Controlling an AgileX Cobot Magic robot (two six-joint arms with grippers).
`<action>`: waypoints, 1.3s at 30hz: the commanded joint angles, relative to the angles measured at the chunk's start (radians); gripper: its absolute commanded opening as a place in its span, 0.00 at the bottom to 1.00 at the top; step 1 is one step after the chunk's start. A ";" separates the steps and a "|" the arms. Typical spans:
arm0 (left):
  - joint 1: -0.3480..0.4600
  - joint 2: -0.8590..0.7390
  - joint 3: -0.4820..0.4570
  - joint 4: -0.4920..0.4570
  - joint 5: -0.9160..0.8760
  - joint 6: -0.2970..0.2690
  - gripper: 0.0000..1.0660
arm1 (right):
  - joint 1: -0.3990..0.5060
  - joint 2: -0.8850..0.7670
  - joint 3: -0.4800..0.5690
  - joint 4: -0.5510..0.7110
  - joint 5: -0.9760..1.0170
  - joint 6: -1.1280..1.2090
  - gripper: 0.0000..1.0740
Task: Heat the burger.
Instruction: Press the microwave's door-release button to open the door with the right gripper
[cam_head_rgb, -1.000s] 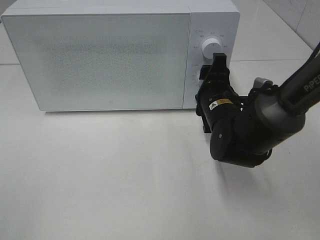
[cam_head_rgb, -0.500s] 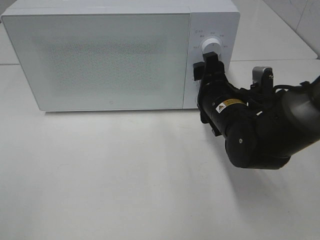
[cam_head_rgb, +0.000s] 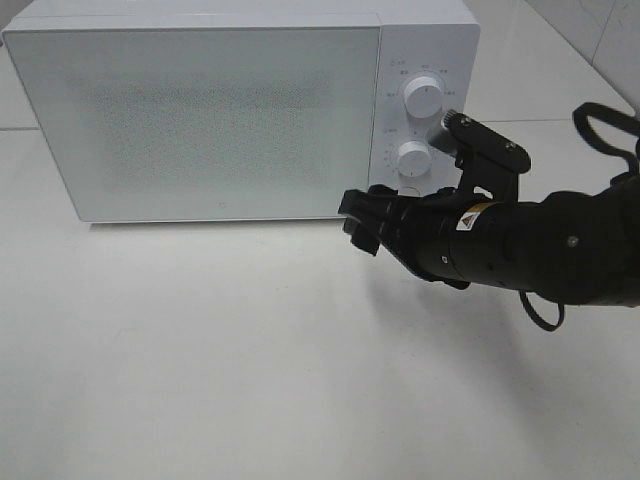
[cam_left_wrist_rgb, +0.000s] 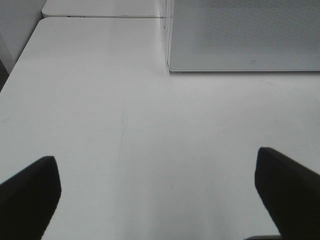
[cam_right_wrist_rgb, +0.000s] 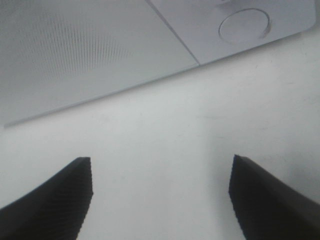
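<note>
My right fingers (cam_right_wrist_rgb: 55, 200) are spread with nothing between them, and only the bare white desk (cam_right_wrist_rgb: 165, 140) shows in the gap. In the high view they sit just right of centre and point toward the left of the frame. They hang low in front of the boxy white microwave oven (cam_head_rgb: 230, 15), near the lower right corner of its pale speckled door (cam_head_rgb: 200, 120) but not touching it. The black right arm (cam_head_rgb: 540, 245) behind them runs off the right edge of the frame.

My left fingers (cam_left_wrist_rgb: 30, 195) are also spread wide and empty. They hover over open desk, well away from the oven's front, and that arm does not appear in the high view.

I cannot see the burger in any view. The door is shut and I cannot see through it, so I judge the burger lies inside. That would put it up and to the left of my right fingers, beyond the door.

The upper round white knob (cam_head_rgb: 422, 97) and the lower knob (cam_head_rgb: 413, 160) lie above and slightly to the right of my right fingers. The right arm is therefore much the nearer to the knobs and to the door's edge.
</note>
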 joint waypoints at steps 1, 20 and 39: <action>0.003 -0.018 0.003 0.002 -0.014 -0.001 0.92 | 0.000 -0.045 -0.002 -0.009 0.120 -0.158 0.70; 0.003 -0.018 0.003 0.002 -0.014 -0.001 0.92 | -0.012 -0.226 -0.134 -0.352 0.941 -0.309 0.70; 0.003 -0.018 0.003 0.002 -0.014 -0.001 0.92 | -0.012 -0.534 -0.153 -0.423 1.389 -0.285 0.70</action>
